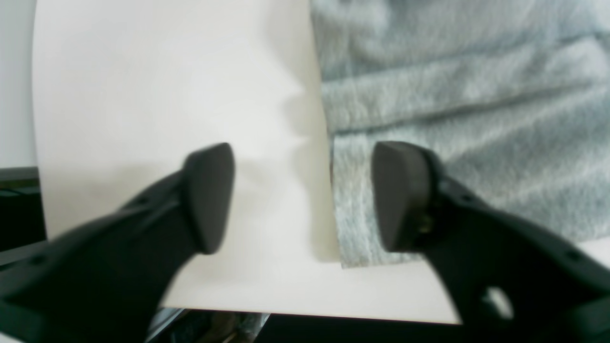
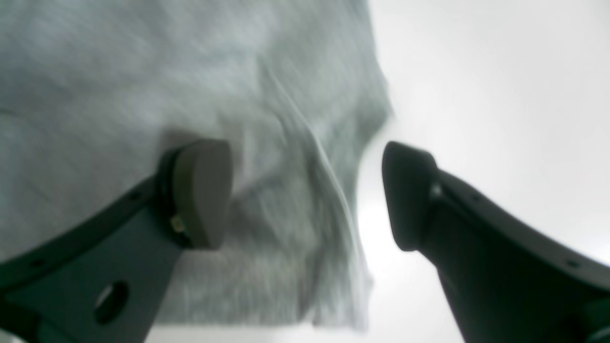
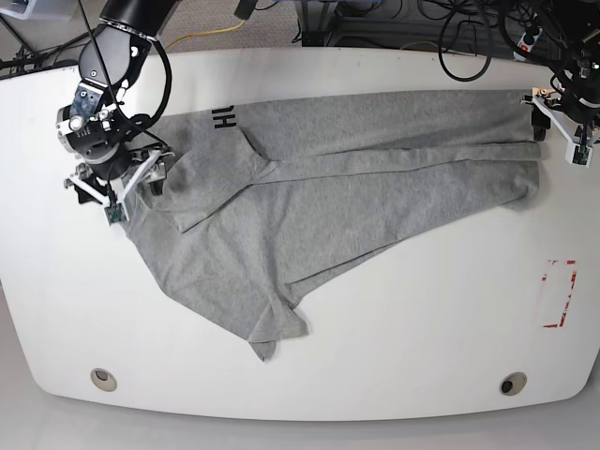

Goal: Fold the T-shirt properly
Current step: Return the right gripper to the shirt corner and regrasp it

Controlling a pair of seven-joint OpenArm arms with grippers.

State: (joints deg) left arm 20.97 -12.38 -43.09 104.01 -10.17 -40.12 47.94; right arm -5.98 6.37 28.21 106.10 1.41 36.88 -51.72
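The light grey T-shirt (image 3: pixel 319 197) lies spread across the white table (image 3: pixel 422 328), partly folded over itself, with black lettering (image 3: pixel 222 118) near its upper left. My right gripper (image 3: pixel 117 187) stands at the shirt's left edge. In the right wrist view it (image 2: pixel 305 195) is open, one finger over the cloth (image 2: pixel 119 85) and the shirt's wrinkled edge between the two. My left gripper (image 3: pixel 560 127) is at the shirt's far right end. In the left wrist view it (image 1: pixel 305 195) is open astride a corner of the T-shirt (image 1: pixel 452 95), pinching nothing.
A red rectangular marking (image 3: pixel 561 292) sits on the table at the right. Two round holes (image 3: pixel 103 379) (image 3: pixel 512 383) lie near the front edge. Cables and equipment crowd the floor behind the table's back edge (image 3: pixel 375 23).
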